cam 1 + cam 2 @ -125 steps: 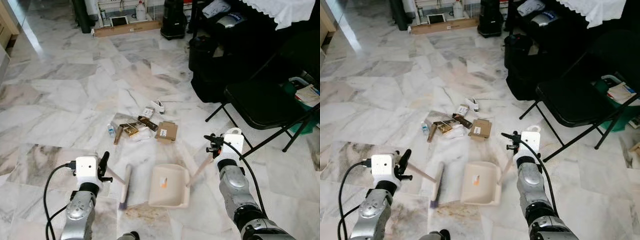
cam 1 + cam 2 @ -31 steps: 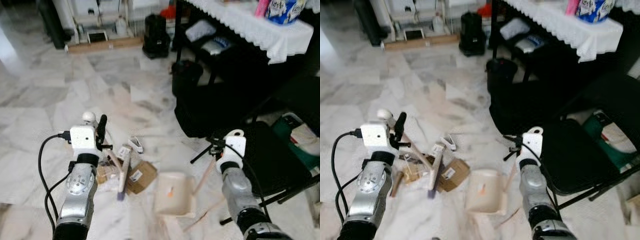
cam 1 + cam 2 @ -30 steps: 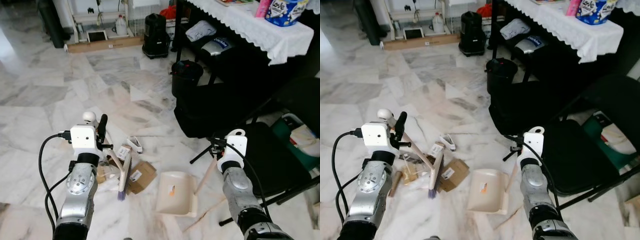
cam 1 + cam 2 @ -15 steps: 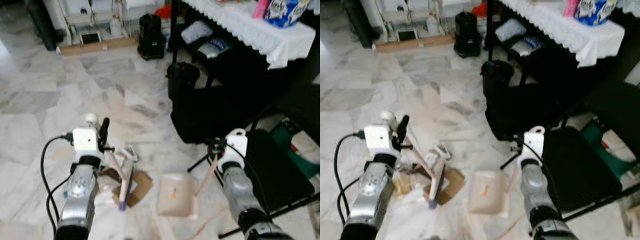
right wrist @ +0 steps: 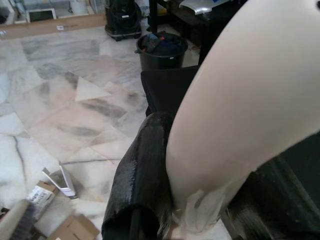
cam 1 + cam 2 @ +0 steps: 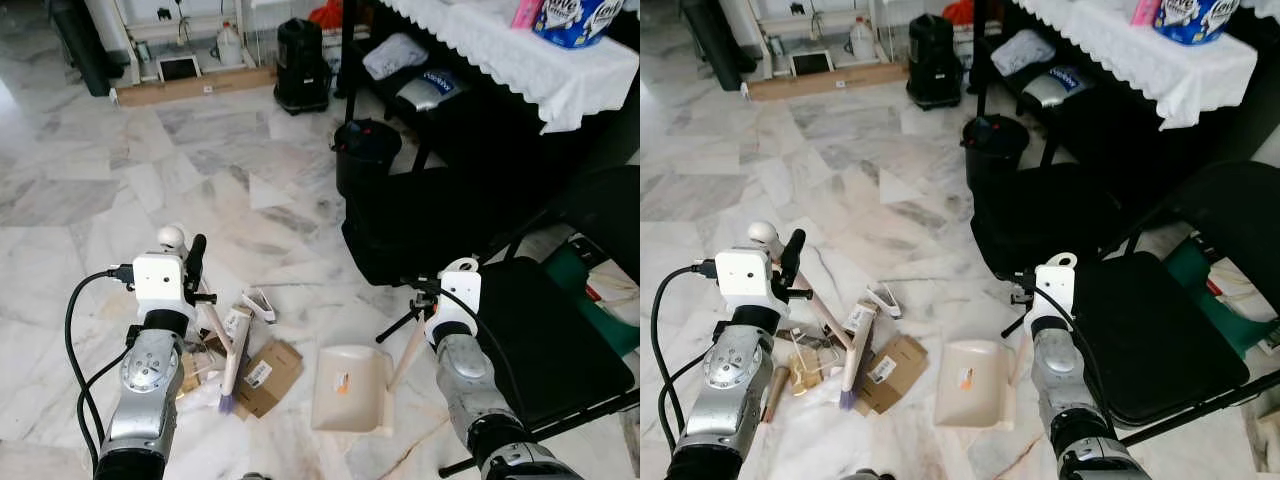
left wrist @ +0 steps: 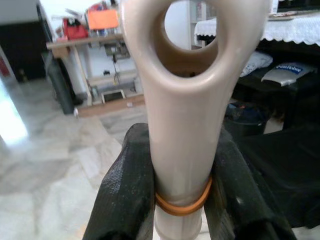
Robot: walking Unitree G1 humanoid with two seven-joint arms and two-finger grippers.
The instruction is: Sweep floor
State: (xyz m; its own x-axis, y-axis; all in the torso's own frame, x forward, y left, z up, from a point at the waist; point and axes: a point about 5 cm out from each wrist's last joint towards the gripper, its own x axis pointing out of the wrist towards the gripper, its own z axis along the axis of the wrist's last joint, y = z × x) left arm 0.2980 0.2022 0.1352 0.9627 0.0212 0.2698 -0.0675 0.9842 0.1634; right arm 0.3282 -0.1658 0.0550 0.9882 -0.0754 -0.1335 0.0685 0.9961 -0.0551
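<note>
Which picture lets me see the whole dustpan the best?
The left eye view: the whole cream dustpan lies flat on the floor beside the trash, its handle rising to the right gripper. The right eye view shows nearly the same. The right wrist view catches just its handle, close up and blurry.

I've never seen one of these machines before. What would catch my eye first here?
Two silver arms reach over a marble floor. The left pincer grips a small broom whose bristles rest among cardboard litter, and the right pincer holds the handle of a cream dustpan set on the floor beside that litter. A black folding chair stands to the right.
</note>
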